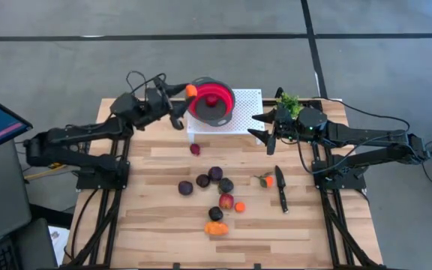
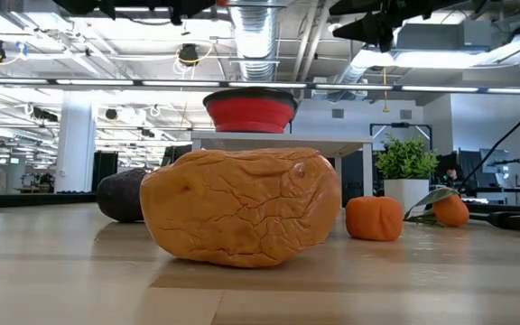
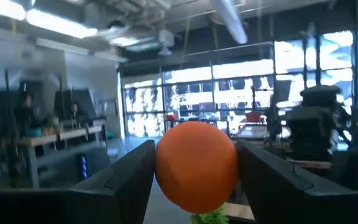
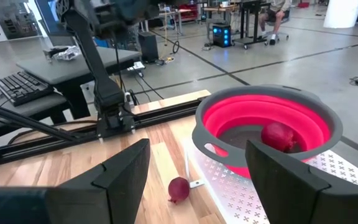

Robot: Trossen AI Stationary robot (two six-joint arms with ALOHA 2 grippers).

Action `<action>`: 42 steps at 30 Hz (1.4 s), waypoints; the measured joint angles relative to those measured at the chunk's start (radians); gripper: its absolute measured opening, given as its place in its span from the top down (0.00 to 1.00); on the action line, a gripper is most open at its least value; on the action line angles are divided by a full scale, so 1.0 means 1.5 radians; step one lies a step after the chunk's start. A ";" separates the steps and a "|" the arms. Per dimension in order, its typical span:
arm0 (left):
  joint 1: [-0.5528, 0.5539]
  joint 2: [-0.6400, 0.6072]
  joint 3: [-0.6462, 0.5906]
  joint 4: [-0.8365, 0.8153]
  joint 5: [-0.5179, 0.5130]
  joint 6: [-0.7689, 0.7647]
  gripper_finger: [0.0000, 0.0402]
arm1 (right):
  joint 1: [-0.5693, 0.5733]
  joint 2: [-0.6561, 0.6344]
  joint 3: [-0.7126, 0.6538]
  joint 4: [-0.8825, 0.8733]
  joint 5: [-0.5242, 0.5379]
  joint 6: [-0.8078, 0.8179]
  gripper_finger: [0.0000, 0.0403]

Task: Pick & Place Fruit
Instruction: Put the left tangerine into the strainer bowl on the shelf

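Observation:
My left gripper (image 1: 187,92) is shut on a small orange (image 3: 196,165) and holds it in the air above the left rim of the red bowl (image 1: 212,103). The bowl stands on a white rack (image 1: 244,105) and has one red fruit (image 4: 279,135) in it. A dark red fruit (image 1: 195,149) lies on the table in front of the rack. Several plums (image 1: 215,174), a red-yellow ball (image 1: 226,201), a small orange (image 1: 240,206) and a larger orange piece (image 1: 216,228) lie mid-table. My right gripper (image 1: 259,126) hangs open to the right of the rack, with nothing between its fingers. My left gripper pinches the small orange by its two opposite sides (image 3: 161,168) between its two fingers (image 3: 129,183). The fingers come about level from the table's left and point toward the bowl. The orange is lifted clear of the table, well above the bowl's rim.
A black-handled knife (image 1: 280,187) lies right of the fruit, with a leafed orange piece (image 1: 267,181) beside it. A small green potted plant (image 1: 289,101) stands at the far right of the rack. The table's near part in front of the fruit is bare wood.

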 joint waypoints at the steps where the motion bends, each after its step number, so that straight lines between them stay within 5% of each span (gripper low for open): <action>1: 0.010 0.008 0.003 -0.001 0.000 -0.026 0.47 | 0.000 0.000 0.000 0.002 0.000 0.000 0.35; 5: 0.039 0.047 0.019 -0.002 0.000 -0.090 0.47 | 0.000 0.000 0.000 0.002 0.000 0.000 0.35; 25: 0.087 0.222 0.053 -0.027 0.001 -0.092 0.47 | 0.000 0.000 0.000 -0.001 0.000 0.000 0.35; 42: 0.087 0.268 0.053 -0.102 0.001 -0.092 0.47 | 0.000 0.000 0.000 -0.013 0.000 0.000 0.35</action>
